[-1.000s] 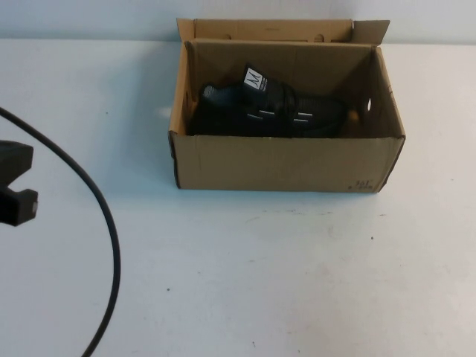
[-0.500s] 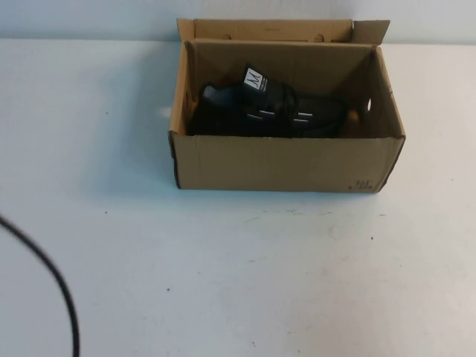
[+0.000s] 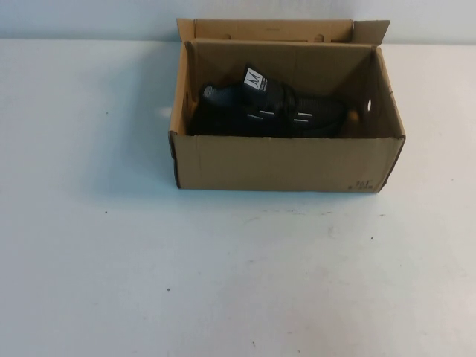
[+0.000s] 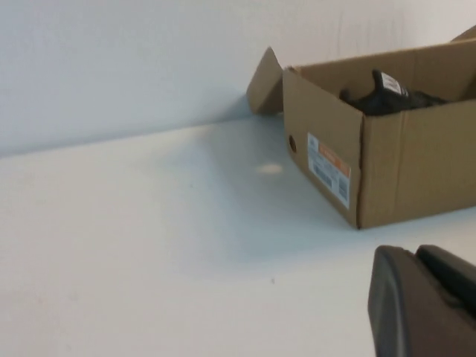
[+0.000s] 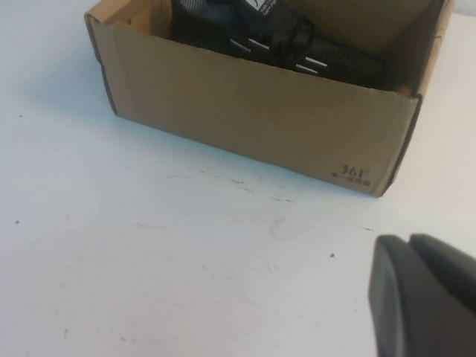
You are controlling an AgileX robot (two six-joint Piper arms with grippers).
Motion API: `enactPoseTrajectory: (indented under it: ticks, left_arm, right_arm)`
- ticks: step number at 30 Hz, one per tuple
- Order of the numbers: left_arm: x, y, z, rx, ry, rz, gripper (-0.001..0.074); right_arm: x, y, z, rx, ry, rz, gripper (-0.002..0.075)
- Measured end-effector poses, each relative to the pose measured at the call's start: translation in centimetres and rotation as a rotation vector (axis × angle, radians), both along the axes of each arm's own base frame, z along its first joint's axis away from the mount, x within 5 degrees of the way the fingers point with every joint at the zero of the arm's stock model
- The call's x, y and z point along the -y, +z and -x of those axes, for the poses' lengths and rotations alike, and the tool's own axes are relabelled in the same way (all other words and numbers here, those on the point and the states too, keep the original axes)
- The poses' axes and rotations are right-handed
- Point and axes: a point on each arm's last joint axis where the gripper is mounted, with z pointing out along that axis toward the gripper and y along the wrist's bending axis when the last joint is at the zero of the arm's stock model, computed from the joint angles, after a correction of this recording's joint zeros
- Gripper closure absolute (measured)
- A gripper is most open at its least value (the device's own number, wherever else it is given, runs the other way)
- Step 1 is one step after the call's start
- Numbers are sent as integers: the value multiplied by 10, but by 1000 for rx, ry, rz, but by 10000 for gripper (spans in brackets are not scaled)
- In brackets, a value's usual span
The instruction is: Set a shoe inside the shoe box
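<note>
The black mesh shoe [image 3: 268, 111] lies inside the open brown cardboard shoe box [image 3: 282, 163] at the table's far middle, its white tongue label facing up. Neither arm shows in the high view. In the left wrist view my left gripper [image 4: 416, 256] is shut and empty, low over the table and well apart from the shoe box [image 4: 401, 171], with the shoe [image 4: 390, 93] peeking over the rim. In the right wrist view my right gripper [image 5: 409, 245] is shut and empty, in front of the shoe box [image 5: 253, 111], which holds the shoe [image 5: 282, 41].
The white table [image 3: 223, 282] spreads wide in front of and beside the box. The box's flaps [image 3: 264, 30] stand open at the back. A white wall [image 4: 149, 59] rises behind the table.
The left arm and its black cable have drawn back out of the high view at the left. The box and shoe have not moved.
</note>
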Motion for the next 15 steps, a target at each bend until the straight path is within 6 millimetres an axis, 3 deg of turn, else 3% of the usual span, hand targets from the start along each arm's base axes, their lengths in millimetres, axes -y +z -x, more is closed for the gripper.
enactPoseTrajectory:
  ticks: [3,7,15]
  left_arm:
    - [0,-24,0,-57,0,32,736]
    - [1,-38,1,-181,0,34,736]
    - [0,-47,3,-269,3,-2,736]
  right_arm:
    - [0,0,0,0,0,0,742]
    - [0,0,0,-1,0,0,742]
    - [0,0,0,-2,1,-4,742]
